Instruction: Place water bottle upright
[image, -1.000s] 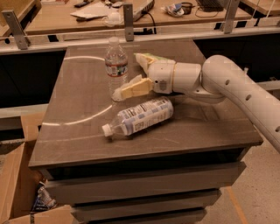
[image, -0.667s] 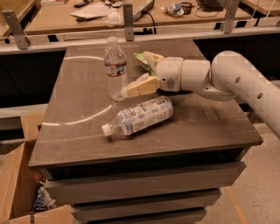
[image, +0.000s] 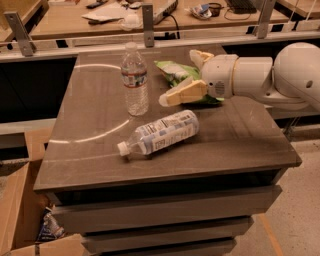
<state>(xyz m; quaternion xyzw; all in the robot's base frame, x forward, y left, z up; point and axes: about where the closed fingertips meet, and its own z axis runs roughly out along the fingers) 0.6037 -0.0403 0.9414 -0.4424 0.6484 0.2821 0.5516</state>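
Toward the table's (image: 240, 135) 11 o'clock, the water bottle (image: 135, 82) stands upright, untouched. My gripper (image: 179, 76) hangs at its 3 o'clock, fingers spread wide, empty. Placement looks done; next I judge a retreat clear of the lying bottle (image: 161, 132).

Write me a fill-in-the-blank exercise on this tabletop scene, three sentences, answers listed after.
1. The water bottle stands ____ on the table, white cap on top.
2. The labelled bottle in front of it lies on its ____.
3. The end effector hovers over the green bag, apart from the water bottle, with its fingers ____ and gripping nothing.

Missing words: upright; side; open
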